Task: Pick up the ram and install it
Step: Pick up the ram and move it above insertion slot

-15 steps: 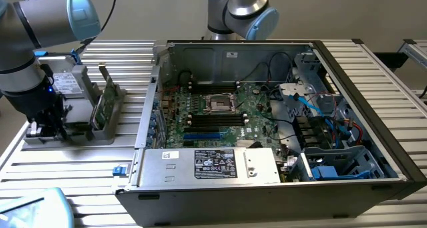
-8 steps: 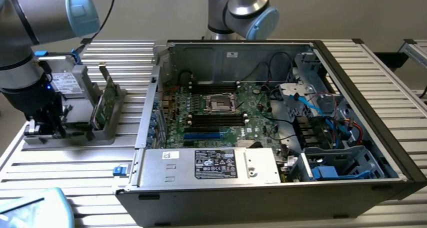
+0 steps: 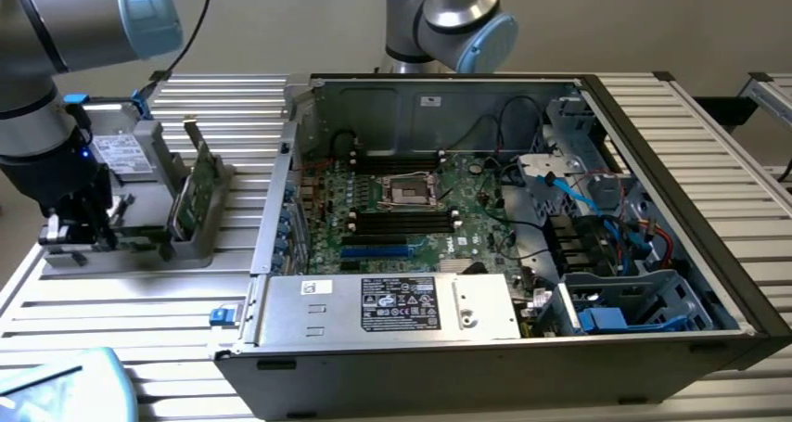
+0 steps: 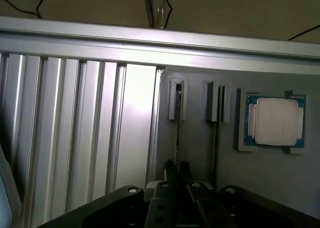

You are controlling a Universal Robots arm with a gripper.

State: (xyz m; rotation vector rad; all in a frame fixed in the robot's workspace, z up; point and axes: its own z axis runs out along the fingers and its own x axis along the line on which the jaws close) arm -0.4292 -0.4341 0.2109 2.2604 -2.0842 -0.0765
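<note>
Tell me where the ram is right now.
The ram stands on edge in the outermost slot of the gray holder, to the exterior view's left of the computer case, with the gripper shut on it.

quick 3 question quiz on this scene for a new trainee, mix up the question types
1. True or false: the computer case is open, with the motherboard showing.
2. In the wrist view, what sits in the square recess of the gray holder? A) a fan B) a processor chip C) a screw
3. Fill in: the fingers are closed narrowly on the thin edge of ___, which stands edge-on in a holder slot.

Key: 1 true; 2 B; 3 the ram
</note>
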